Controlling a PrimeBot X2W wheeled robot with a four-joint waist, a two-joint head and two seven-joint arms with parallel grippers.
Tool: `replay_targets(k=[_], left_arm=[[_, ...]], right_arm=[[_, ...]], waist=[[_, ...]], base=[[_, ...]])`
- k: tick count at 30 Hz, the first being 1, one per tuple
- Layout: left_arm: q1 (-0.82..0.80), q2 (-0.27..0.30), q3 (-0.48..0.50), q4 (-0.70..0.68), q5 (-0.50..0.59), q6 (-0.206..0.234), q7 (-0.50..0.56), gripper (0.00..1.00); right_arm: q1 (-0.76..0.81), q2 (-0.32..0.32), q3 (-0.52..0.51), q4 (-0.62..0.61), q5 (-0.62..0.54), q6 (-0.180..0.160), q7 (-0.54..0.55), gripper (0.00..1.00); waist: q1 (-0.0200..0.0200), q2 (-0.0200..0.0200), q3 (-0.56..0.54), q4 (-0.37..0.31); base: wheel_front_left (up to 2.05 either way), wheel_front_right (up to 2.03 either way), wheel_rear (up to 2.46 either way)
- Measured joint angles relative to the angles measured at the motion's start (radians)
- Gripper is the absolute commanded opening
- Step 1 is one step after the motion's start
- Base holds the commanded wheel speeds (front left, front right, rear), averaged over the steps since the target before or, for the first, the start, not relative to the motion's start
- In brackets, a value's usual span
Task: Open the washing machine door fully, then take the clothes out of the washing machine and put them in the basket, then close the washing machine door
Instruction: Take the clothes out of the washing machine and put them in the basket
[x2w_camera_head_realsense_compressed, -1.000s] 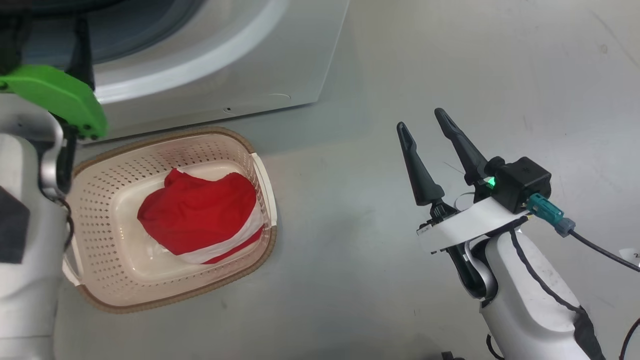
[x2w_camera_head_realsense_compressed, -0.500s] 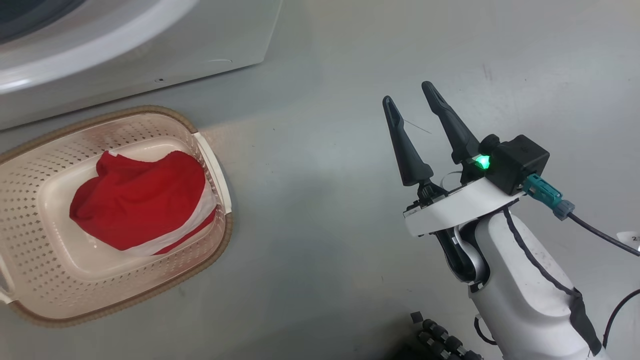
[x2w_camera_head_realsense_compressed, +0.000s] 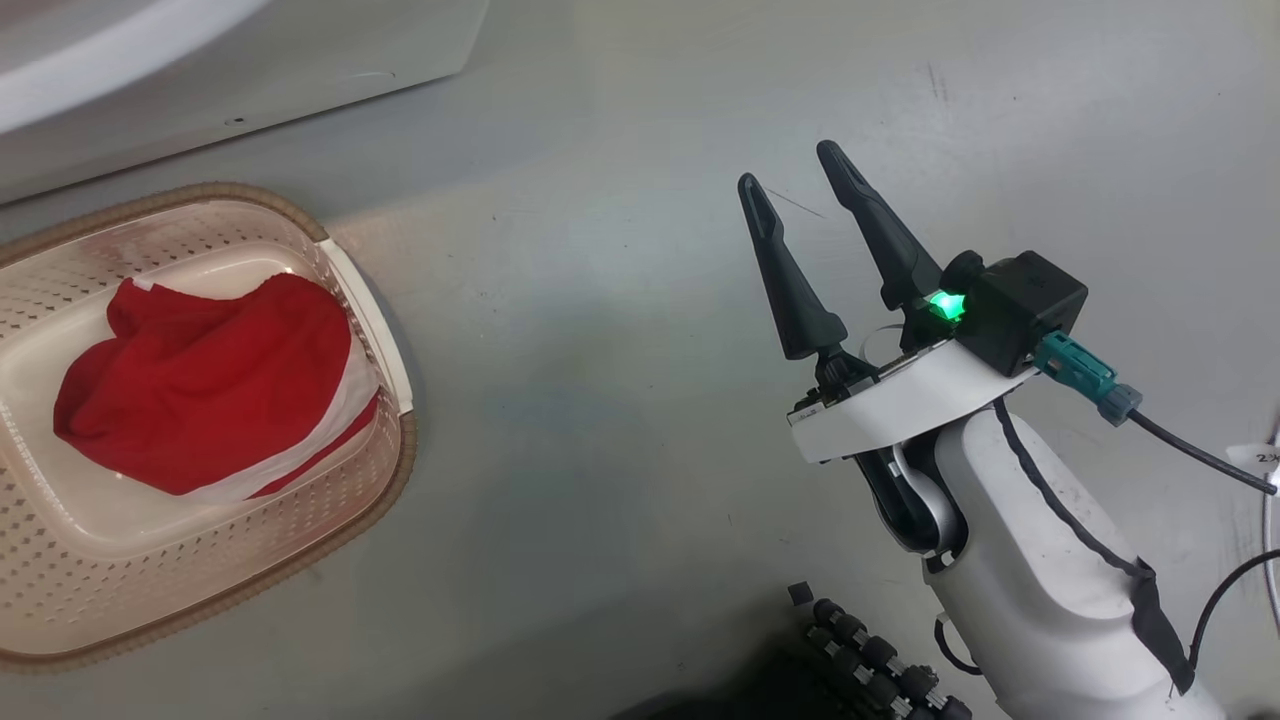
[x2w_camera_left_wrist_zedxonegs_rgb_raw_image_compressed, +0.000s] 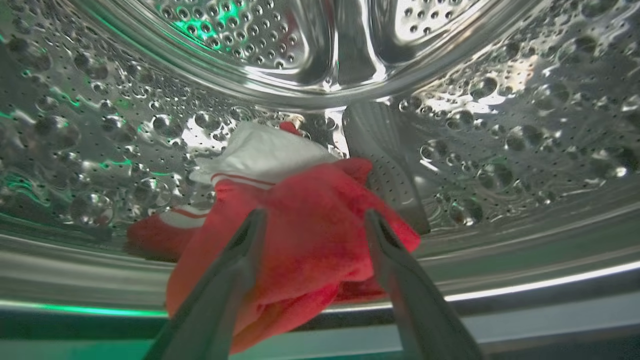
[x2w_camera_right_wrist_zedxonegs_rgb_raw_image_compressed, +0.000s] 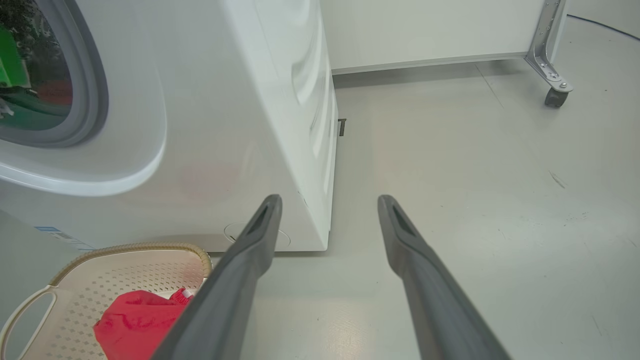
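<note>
In the head view, one piece of the red clothes (x2w_camera_head_realsense_compressed: 200, 380) lies in the cream basket (x2w_camera_head_realsense_compressed: 400, 455) on the floor, below the white washing machine (x2w_camera_head_realsense_compressed: 250, 60). My right gripper (x2w_camera_head_realsense_compressed: 788, 166) hovers open and empty over bare floor, well right of the basket. Its wrist view shows its open fingers (x2w_camera_right_wrist_zedxonegs_rgb_raw_image_compressed: 265, 220), the machine (x2w_camera_right_wrist_zedxonegs_rgb_raw_image_compressed: 225, 125), its grey ring (x2w_camera_right_wrist_zedxonegs_rgb_raw_image_compressed: 92, 90) and the basket (x2w_camera_right_wrist_zedxonegs_rgb_raw_image_compressed: 135, 247). Inside the steel drum (x2w_camera_left_wrist_zedxonegs_rgb_raw_image_compressed: 500, 125), my left gripper (x2w_camera_left_wrist_zedxonegs_rgb_raw_image_compressed: 316, 215) is open, its fingers on either side of a second red and white garment (x2w_camera_left_wrist_zedxonegs_rgb_raw_image_compressed: 310, 260). The door is out of view.
Grey floor (x2w_camera_head_realsense_compressed: 600, 350) stretches to the right of the machine. A white panel on a metal leg with a caster (x2w_camera_right_wrist_zedxonegs_rgb_raw_image_compressed: 555, 95) stands behind. A black cable (x2w_camera_head_realsense_compressed: 1190, 450) trails from my right wrist. A dark ribbed part (x2w_camera_head_realsense_compressed: 870, 650) sits at the head view's bottom edge.
The head camera has swung right, so the basket and machine sit further left in the picture and my left forearm has passed out of it. The right gripper stays open.
</note>
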Motion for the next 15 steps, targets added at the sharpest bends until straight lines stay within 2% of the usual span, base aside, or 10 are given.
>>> replay_targets(k=[13,14,15], left_arm=[[-0.037,0.017,-0.008,0.073,0.0,0.0,0.11,1.0],[-0.039,0.017,-0.01,0.076,0.0,0.0,0.121,0.39],[-0.042,0.017,-0.012,0.076,0.0,0.0,0.128,0.1]], right_arm=[[-0.014,0.001,0.022,-0.001,0.014,-0.009,0.0,1.0],[-0.015,0.001,0.022,-0.001,0.014,-0.009,0.0,1.0],[-0.016,0.001,0.022,0.0,0.014,-0.009,0.0,1.0]], waist=[[-0.0001,0.0,0.015,-0.013],[-0.0001,0.0,0.015,-0.014],[-0.0001,0.0,0.015,-0.014]], base=[[0.0,0.0,0.0],[0.0,0.0,0.0],[0.0,0.0,0.0]])
